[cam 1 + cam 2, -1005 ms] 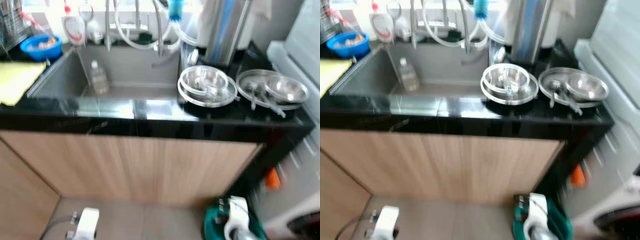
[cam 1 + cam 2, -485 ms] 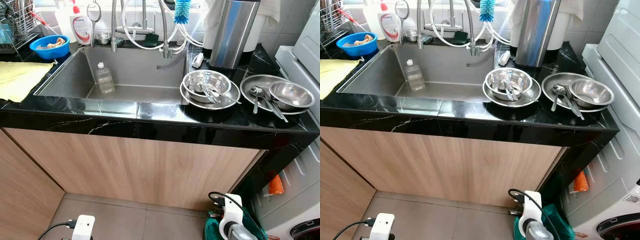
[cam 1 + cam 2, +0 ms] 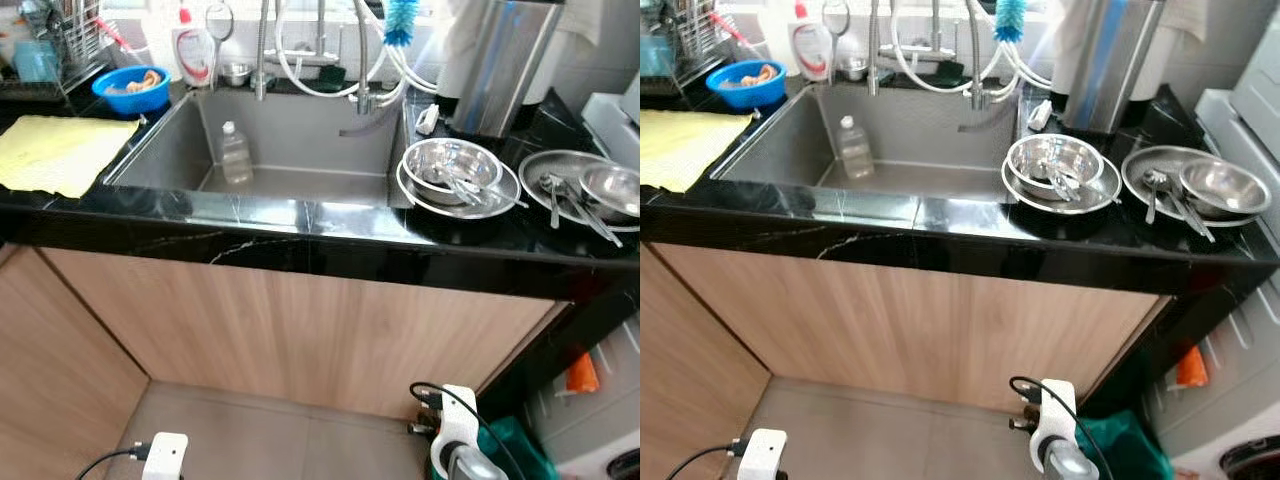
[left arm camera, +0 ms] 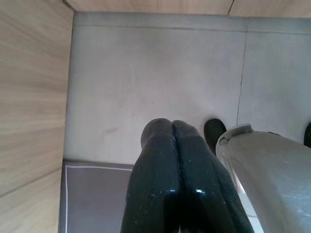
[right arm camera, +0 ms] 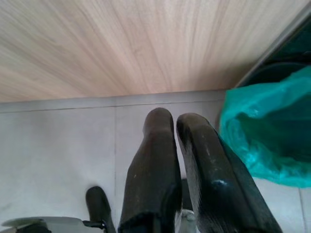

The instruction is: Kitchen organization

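On the black counter (image 3: pixel 300 225), right of the sink (image 3: pixel 160 150), a steel bowl (image 3: pixel 452 165) with utensils in it sits on a steel plate (image 3: pixel 470 200). Farther right, a second steel plate (image 3: pixel 1160 165) carries a smaller bowl (image 3: pixel 1222 185) and spoons (image 3: pixel 1152 190). A clear plastic bottle (image 3: pixel 235 152) stands in the sink. Both arms hang low in front of the wooden cabinet. My left gripper (image 4: pixel 171 127) is shut and points at the grey floor. My right gripper (image 5: pixel 174 121) is shut with nothing held, beside a green bag (image 5: pixel 265 131).
A yellow cloth (image 3: pixel 55 150), a blue bowl (image 3: pixel 130 88), a dish soap bottle (image 3: pixel 195 55) and a dish rack (image 3: pixel 60 40) sit left of the sink. Taps, hoses and a blue brush (image 3: pixel 402 18) hang behind it. A steel canister (image 3: pixel 500 65) stands at the back right.
The whole picture has shifted to the right, so the camera has turned left. The dishes keep their places, but both hanging arms have moved.
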`<state>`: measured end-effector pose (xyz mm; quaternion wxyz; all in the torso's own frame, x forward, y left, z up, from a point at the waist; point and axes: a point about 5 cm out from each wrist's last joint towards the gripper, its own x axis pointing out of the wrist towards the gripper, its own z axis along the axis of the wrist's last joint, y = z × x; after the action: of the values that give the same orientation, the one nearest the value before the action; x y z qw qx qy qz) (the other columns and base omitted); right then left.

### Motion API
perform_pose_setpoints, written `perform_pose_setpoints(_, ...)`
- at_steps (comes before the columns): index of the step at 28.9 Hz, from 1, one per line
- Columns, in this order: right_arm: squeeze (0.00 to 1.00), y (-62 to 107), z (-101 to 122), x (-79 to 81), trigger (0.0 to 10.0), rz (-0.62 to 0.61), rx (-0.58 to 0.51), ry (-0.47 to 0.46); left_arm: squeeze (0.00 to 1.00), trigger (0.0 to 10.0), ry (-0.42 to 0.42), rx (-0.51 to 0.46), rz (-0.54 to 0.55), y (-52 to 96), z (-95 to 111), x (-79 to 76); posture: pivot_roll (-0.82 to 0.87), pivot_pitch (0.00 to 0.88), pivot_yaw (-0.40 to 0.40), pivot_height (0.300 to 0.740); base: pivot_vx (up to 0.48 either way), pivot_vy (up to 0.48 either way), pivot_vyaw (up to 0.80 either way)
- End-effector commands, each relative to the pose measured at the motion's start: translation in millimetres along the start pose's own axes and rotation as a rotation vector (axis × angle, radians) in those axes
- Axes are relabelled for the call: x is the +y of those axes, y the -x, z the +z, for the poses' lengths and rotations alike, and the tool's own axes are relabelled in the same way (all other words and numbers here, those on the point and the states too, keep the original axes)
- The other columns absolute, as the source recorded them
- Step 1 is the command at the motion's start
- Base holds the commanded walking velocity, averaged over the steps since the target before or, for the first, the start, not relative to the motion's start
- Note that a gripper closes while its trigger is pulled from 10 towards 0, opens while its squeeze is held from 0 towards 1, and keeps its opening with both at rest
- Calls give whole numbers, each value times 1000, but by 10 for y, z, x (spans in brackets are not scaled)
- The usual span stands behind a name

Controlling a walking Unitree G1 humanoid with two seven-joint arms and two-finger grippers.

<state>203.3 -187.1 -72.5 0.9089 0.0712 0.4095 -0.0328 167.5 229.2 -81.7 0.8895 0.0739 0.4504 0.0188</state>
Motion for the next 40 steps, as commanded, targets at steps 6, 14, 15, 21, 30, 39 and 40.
perform_pose_setpoints(6,0,-12,12,66,10000,5,-7,-11,0,10000,12,15,8,18,-66,24,-115,0,23,731,0,317,0)
perform_pose_setpoints(14,0,-15,14,78,10000,3,-7,-13,0,10000,6,-6,18,20,-49,37,-113,5,28,731,0,293,0)
perform_pose_setpoints(15,0,-15,11,80,10000,4,-5,-13,0,10000,4,-8,22,21,-47,40,-111,8,29,731,0,0,0)
perform_pose_setpoints(21,0,-14,5,85,10000,5,-3,-13,0,10000,-3,-37,48,25,-25,60,-110,12,30,731,0,0,0)
perform_pose_setpoints(30,0,-12,-4,89,10000,8,-1,-12,0,10000,-10,-81,73,33,4,78,-103,19,32,731,0,246,0)
perform_pose_setpoints(39,0,-14,0,95,10000,8,-3,-12,0,10000,-44,-254,24,-66,590,-140,-105,20,35,731,0,0,0)
perform_pose_setpoints(40,0,-14,1,96,10000,7,-3,-13,0,10000,-44,-244,24,-65,562,-139,-105,19,35,731,0,0,0)
